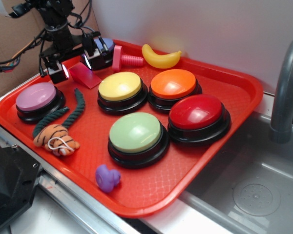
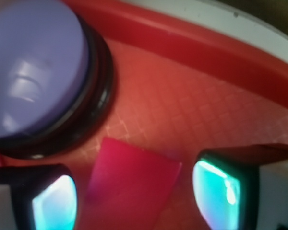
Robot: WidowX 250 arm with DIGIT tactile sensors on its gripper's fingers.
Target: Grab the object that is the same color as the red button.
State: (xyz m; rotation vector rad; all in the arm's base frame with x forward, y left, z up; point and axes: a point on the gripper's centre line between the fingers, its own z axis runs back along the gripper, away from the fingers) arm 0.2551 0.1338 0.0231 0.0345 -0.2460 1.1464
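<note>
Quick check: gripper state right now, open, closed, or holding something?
Gripper: open, holding nothing. Its jaws stand one on each side of the red block, with gaps showing on both sides in the wrist view.

Glossy plastic red button (image 1: pixel 197 111), matt red wedge (image 1: pixel 85 74), cross-hatched plastic tray (image 1: pixel 185 190).

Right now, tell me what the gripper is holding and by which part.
Nothing is held. The gripper is open, its fingers standing on either side of the small red wedge block on the red tray, with gaps visible on both sides.
</note>
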